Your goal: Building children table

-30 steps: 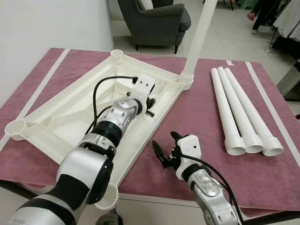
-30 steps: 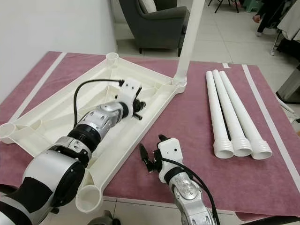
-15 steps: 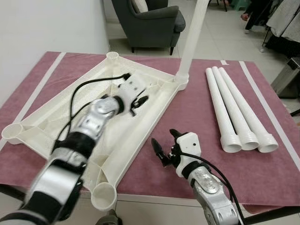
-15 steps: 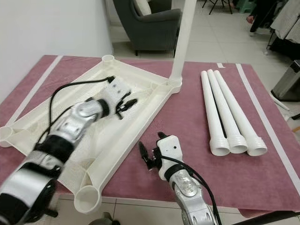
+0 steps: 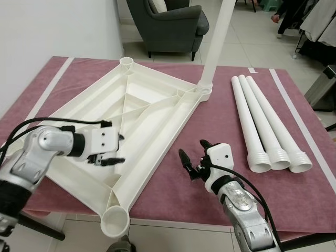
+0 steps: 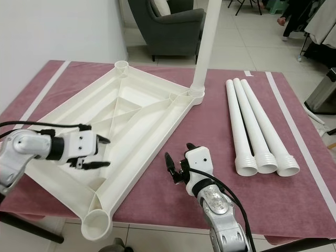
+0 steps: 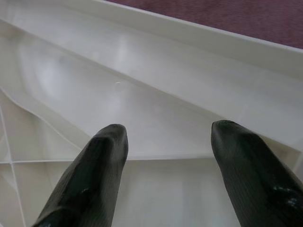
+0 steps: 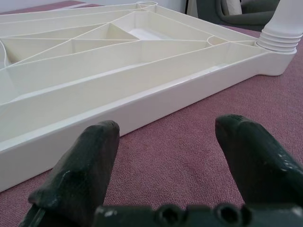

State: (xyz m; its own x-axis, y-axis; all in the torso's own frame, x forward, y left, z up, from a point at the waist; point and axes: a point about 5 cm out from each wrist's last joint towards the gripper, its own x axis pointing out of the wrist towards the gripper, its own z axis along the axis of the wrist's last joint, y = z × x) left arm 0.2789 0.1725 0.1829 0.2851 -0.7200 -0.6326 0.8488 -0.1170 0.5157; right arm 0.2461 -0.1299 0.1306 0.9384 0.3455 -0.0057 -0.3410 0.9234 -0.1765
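A white plastic tabletop (image 5: 149, 100) lies upside down on the maroon cloth (image 5: 220, 126). One white leg (image 5: 215, 47) stands upright in its far right corner socket. Three loose white legs (image 5: 262, 123) lie side by side to the right. My left gripper (image 5: 119, 149) hovers open over the tabletop's near left ribs (image 7: 142, 94), holding nothing. My right gripper (image 5: 192, 148) is open just above the cloth, beside the tabletop's near right rim (image 8: 142, 101). Empty sockets show at the far corner (image 5: 127, 62) and the near corner (image 5: 116, 224).
A grey armchair (image 5: 168, 23) stands on the tiled floor beyond the table. A white wall (image 5: 47, 26) runs along the left. The table's front edge (image 5: 173, 227) is close below my arms. A person's hand (image 5: 276, 18) appears at the far right.
My left arm has drawn back from the middle of the tabletop to its near left side, fingers still open. The right gripper has barely moved. The camera shifted slightly.
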